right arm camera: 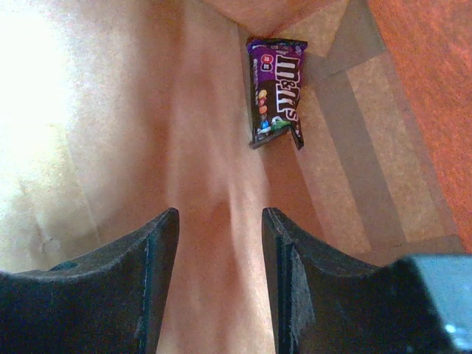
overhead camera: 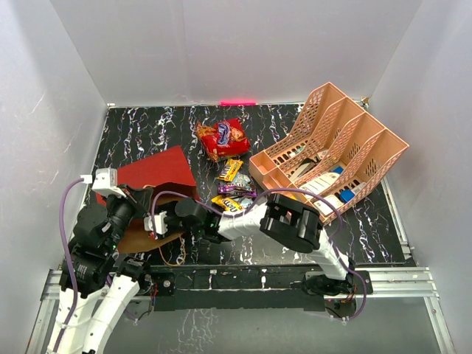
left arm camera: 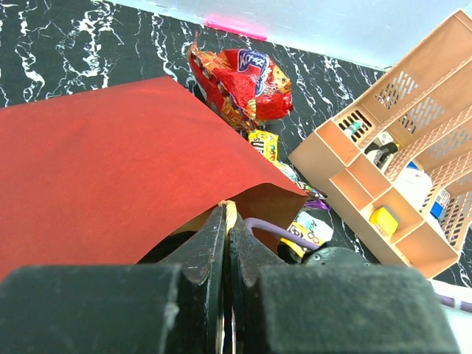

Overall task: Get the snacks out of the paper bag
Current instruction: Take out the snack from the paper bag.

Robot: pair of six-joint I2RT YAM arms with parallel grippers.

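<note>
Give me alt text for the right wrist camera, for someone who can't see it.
Inside the paper bag, a purple candy packet lies ahead of the right gripper, whose two dark fingers stand apart with nothing between them.

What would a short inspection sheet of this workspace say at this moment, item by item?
Surface: black white-veined marble-pattern table, no spills seen.
Job's things: large red paper bag lying on its side; red-orange crinkly chip bag and small candy packets already on the table; purple candy packet still inside.
Clutter: peach plastic lattice organizer, far right.
Grippers: left gripper shut on the bag's rim; right gripper open inside the bag.
Cables: purple cable looping off the left arm, clear of the snacks.
Surroundings: white walls; pink light mark at the back.
</note>
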